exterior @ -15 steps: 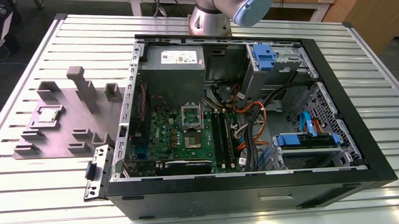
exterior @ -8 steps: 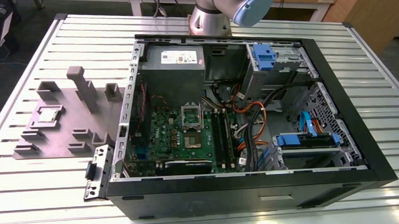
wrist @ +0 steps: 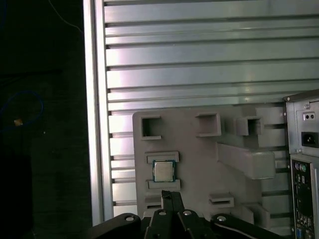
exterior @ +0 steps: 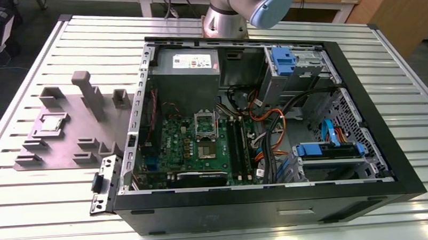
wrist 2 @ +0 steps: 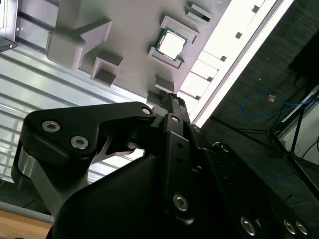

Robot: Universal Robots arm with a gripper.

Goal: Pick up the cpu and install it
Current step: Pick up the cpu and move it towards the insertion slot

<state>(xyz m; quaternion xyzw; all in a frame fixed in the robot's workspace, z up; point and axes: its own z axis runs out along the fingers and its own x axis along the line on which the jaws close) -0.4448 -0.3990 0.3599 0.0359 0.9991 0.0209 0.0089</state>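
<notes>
The cpu (exterior: 52,123) is a small silvery square lying flat in a recess of the grey tray (exterior: 67,148), at the exterior view's left, outside the computer case. Both wrist views look down on it from well above: cpu (wrist 2: 171,44), cpu (wrist: 163,171). My gripper (wrist: 171,195) hangs high up at the exterior view's left, short of the chip, with its black fingers pressed together and nothing between them; it also shows as gripper (wrist 2: 172,98). The green motherboard (exterior: 200,152) lies in the open case, with a silver socket frame (exterior: 205,124) on it.
The black computer case (exterior: 274,203) lies open on a slatted metal table (exterior: 46,211). Cables, blue drive brackets (exterior: 329,149) and a power supply (exterior: 187,62) crowd around the board. The tray carries raised blocks and a tall post (exterior: 85,90). The arm's base (exterior: 228,18) stands behind the case.
</notes>
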